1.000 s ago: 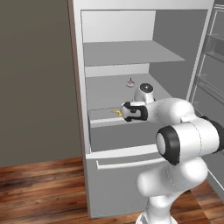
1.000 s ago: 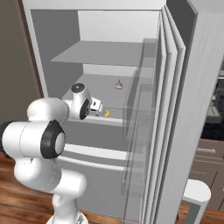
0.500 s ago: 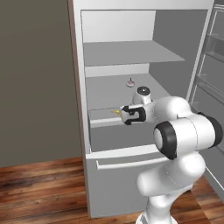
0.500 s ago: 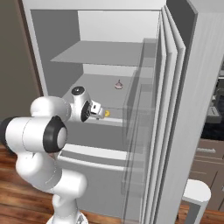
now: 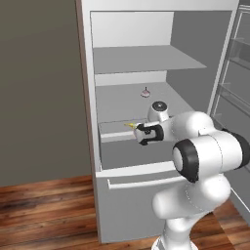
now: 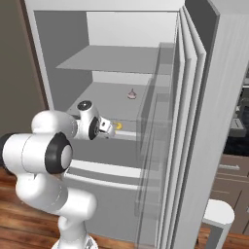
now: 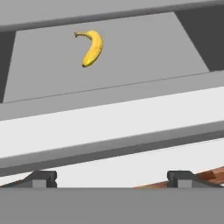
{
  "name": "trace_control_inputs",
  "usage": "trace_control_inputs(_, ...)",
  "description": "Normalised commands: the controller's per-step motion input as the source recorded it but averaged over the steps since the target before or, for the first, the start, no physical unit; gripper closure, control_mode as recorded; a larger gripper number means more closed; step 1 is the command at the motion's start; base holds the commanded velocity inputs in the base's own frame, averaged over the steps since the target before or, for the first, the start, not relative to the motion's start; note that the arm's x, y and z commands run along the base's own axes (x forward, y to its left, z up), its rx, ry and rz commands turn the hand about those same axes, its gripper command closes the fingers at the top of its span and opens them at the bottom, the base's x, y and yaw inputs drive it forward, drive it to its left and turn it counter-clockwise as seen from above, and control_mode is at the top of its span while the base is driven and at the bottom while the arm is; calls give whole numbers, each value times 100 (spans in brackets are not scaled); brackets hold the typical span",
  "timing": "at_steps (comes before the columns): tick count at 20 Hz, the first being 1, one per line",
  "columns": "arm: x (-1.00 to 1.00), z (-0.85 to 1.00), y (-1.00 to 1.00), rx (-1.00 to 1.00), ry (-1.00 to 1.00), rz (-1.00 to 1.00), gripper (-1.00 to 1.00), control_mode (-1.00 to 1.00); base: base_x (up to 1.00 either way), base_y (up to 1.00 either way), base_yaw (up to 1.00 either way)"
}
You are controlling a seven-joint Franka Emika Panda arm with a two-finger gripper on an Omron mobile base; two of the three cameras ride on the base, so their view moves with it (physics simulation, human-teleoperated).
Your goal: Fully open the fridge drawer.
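The fridge drawer (image 5: 122,154) is a shallow grey bin with a pale top rim, slid partly out of the open fridge above the lower front panel. A yellow banana (image 5: 131,125) lies on its floor near the back. My gripper (image 5: 142,134) hovers over the drawer's front rim, right of the middle. From the right base view the gripper (image 6: 104,130) sits just left of the banana (image 6: 118,126), above the drawer (image 6: 109,151). The hand view looks down into the drawer (image 7: 113,127), with the banana (image 7: 92,47) beyond the rim. There the gripper (image 7: 112,177) is open, fingertips (image 7: 43,177) wide apart with nothing between them.
Below the drawer is a pale front panel with a long bar handle (image 5: 141,183). A small object (image 5: 145,92) stands on the shelf above the drawer. The fridge door (image 6: 194,146) stands open on the right. Wooden floor (image 5: 44,210) lies to the left.
My gripper has drawn back toward the fridge front and a little lower, over the drawer's front rim. The banana has stayed in the drawer.
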Motion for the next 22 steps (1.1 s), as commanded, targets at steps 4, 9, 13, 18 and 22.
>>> trace_control_inputs(4,-58,-19,0,0,2,-2,-100,-100,0,0,0)
trace_control_inputs(9,-14,25,0,1,-11,-9,-100,-100,0,0,0)
trace_control_inputs(13,72,80,0,0,-25,-12,-100,-100,0,0,0)
trace_control_inputs(18,66,7,0,0,5,-1,-100,-100,0,0,0)
trace_control_inputs(22,21,-37,0,0,11,0,-100,-100,0,0,0)
